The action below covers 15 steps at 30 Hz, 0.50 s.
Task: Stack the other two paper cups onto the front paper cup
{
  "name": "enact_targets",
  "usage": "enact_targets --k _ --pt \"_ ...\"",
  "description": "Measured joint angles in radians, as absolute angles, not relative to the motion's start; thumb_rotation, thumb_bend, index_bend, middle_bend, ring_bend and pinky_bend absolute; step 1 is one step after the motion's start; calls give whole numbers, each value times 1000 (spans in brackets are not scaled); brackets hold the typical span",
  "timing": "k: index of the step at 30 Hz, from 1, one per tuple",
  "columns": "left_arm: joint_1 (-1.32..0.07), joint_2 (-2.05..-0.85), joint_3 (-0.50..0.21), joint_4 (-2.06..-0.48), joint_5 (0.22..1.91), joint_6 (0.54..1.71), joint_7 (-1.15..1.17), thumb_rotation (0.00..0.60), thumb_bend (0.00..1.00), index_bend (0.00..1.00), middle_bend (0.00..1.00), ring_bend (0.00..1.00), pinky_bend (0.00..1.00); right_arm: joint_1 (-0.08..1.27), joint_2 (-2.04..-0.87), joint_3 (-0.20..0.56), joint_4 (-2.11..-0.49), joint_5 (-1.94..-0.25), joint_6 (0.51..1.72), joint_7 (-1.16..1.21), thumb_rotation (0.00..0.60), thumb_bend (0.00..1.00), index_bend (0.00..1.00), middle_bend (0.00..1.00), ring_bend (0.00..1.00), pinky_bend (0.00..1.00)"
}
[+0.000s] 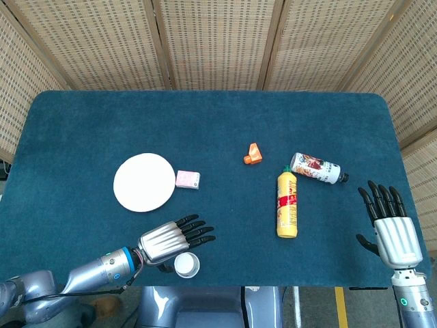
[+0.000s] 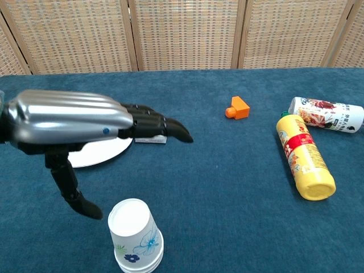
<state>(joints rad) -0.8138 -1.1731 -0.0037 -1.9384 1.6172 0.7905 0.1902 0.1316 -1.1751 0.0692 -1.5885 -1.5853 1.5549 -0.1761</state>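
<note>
Cup stack (image 2: 135, 238) – upright | L hand (image 2: 74, 118) fingers (image 2: 165, 123) spread above – no contact

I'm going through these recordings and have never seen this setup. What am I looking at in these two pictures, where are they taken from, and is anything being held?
This is a two-armed robot at a table, each arm ending in a metal hand with black fingers. One picture looks down from its head, the other looks forward from its chest.

The left hand is open, fingers stretched out, just above and beside the stacked paper cups at the table's front edge. It holds nothing. The right hand rests open at the far right, also holding nothing.

On the blue table also lie a white plate, a small pink packet, an orange block, a yellow bottle on its side, and a white bottle lying beside it.
</note>
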Motion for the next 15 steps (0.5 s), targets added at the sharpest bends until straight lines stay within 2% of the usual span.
enact_targets --k 9,15 --pt "-639 -1113 -19 -1934 1526 1091 239 600 0 0 0 0 0 126 -1173 65 -1596 -1598 1560 -177 600 0 0 0 0 0" --pt "-433 -1103 -8 -1892 1446 1368 250 600 0 0 0 0 0 121 -1175 63 -1591 -1605 1566 -181 600 0 0 0 0 0"
